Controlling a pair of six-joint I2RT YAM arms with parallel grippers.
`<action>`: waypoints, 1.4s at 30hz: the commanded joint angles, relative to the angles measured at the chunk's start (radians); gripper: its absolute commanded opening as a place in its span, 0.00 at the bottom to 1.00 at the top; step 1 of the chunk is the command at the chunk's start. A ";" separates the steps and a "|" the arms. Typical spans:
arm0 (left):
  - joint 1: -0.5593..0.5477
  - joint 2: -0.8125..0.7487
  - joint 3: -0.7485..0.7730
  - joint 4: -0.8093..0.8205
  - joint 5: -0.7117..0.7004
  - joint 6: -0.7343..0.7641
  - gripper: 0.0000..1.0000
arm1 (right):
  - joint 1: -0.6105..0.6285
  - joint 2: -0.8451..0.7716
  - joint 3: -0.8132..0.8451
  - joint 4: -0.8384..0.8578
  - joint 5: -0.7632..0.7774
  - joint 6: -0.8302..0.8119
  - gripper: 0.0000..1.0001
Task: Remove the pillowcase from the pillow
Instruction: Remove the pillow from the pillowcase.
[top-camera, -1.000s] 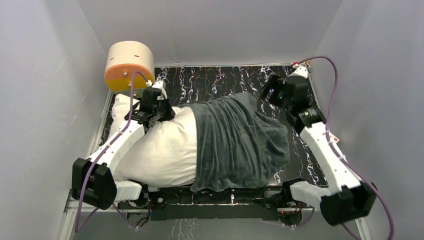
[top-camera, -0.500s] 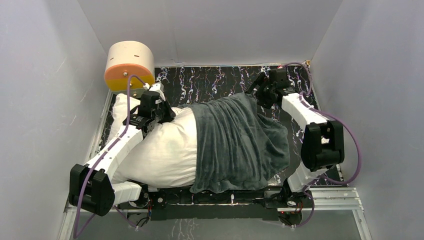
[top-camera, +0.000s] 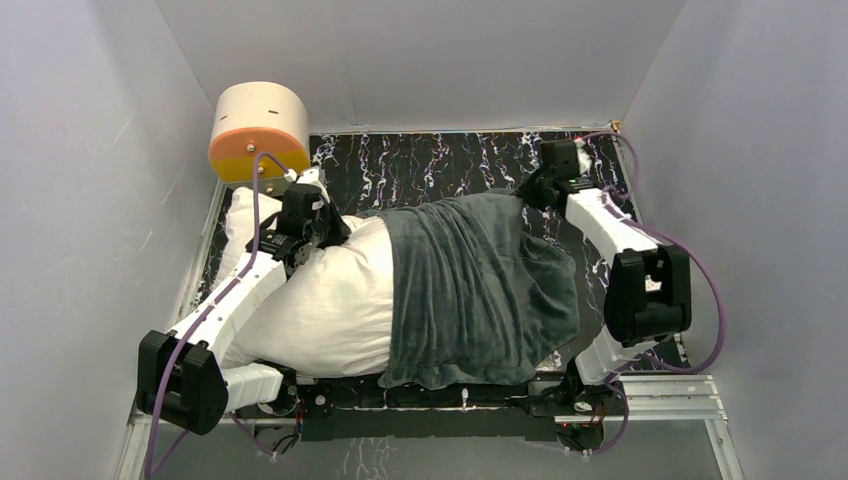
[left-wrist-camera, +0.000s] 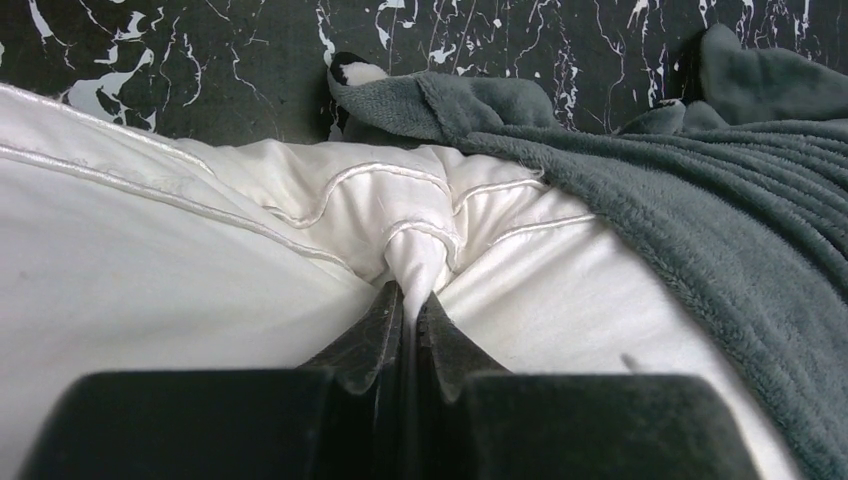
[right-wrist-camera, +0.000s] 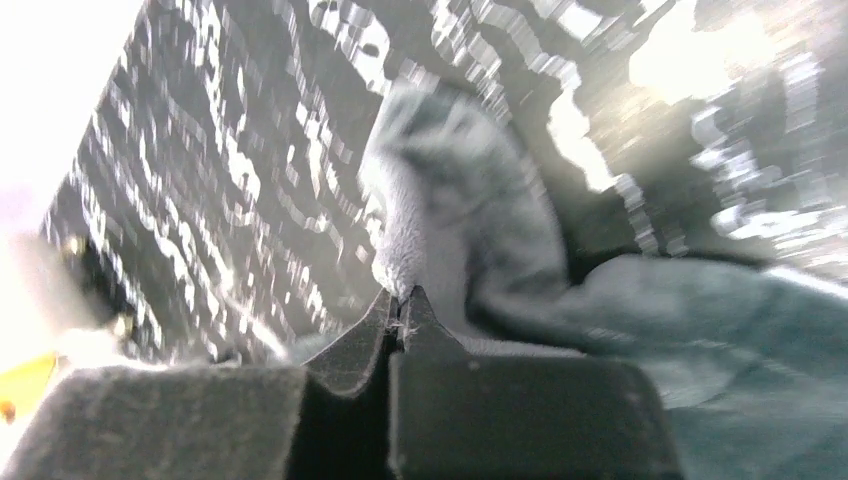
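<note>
The white pillow (top-camera: 320, 300) lies across the table, its right half covered by the dark grey-green pillowcase (top-camera: 470, 290). My left gripper (top-camera: 333, 226) sits at the pillow's far bare edge. In the left wrist view it (left-wrist-camera: 410, 292) is shut on a pinched fold of the white pillow (left-wrist-camera: 150, 260), with the pillowcase (left-wrist-camera: 700, 200) to its right. My right gripper (top-camera: 528, 192) is at the pillowcase's far right corner. The blurred right wrist view shows it (right-wrist-camera: 403, 295) shut on a raised tuft of the pillowcase (right-wrist-camera: 470, 200).
A cream-and-orange cylinder (top-camera: 258, 128) stands at the far left corner. The black marbled tabletop (top-camera: 420, 165) shows behind the pillow. White walls close in on three sides, and the right arm's elbow (top-camera: 645, 290) rises beside the pillowcase's right edge.
The right arm swung in from the far right to the pillowcase's far corner and its jaws shut on the fabric. The left gripper kept its hold on the pillow.
</note>
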 joint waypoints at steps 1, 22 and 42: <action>-0.006 -0.001 -0.013 -0.225 -0.093 0.004 0.00 | -0.156 -0.078 0.077 -0.056 0.245 -0.131 0.00; 0.001 0.010 -0.003 -0.224 -0.082 -0.010 0.00 | -0.166 -0.155 0.024 -0.018 -0.382 -0.101 0.76; 0.001 -0.019 0.013 -0.267 -0.117 -0.014 0.00 | -0.009 -0.202 -0.095 -0.093 0.170 0.211 0.00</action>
